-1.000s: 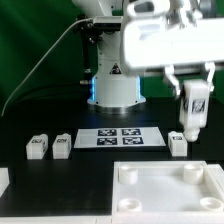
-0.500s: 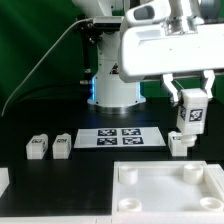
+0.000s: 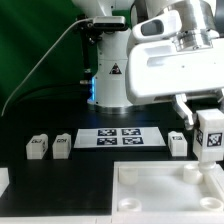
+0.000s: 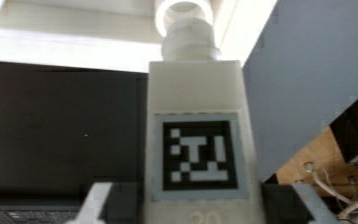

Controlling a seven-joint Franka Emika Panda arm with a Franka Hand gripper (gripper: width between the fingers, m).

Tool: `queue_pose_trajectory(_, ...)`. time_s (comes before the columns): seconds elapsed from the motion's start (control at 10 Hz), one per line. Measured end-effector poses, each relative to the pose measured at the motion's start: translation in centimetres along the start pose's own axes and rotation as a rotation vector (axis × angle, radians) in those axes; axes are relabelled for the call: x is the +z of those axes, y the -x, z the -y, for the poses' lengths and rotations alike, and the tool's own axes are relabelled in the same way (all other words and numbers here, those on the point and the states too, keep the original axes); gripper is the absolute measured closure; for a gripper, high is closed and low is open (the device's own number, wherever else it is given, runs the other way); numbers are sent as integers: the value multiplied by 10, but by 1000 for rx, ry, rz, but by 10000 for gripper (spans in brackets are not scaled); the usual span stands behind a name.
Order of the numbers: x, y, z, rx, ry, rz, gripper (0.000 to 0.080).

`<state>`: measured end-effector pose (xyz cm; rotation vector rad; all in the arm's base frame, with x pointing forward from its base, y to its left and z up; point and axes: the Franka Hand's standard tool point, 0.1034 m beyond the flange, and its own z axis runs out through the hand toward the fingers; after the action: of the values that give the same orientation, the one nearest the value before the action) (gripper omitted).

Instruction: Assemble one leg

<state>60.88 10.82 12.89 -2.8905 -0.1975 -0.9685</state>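
Observation:
My gripper [image 3: 211,132] is shut on a white leg [image 3: 211,138] with a black-and-white tag, held upright above the far right part of the white panel [image 3: 160,195], over its corner socket [image 3: 193,170]. In the wrist view the leg [image 4: 195,120] fills the middle, tag facing the camera, clamped between the fingers [image 4: 101,203]; its tip points at the panel's round socket [image 4: 188,14]. Three more legs lie on the table: two at the exterior view's left [image 3: 37,148] [image 3: 62,144] and one [image 3: 177,143] just behind the held leg.
The marker board [image 3: 120,137] lies on the black table in front of the robot base [image 3: 112,85]. A white part edge [image 3: 3,182] shows at the exterior view's lower left. A cable hangs at the left.
The gripper has carried the leg toward the exterior view's right and lower, from above the lying leg to over the panel's far right corner.

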Motion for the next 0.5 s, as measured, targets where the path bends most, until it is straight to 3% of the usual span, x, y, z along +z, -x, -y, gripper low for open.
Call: queue_pose_trajectory(0.5,26,5,-4,22,3,14,507)
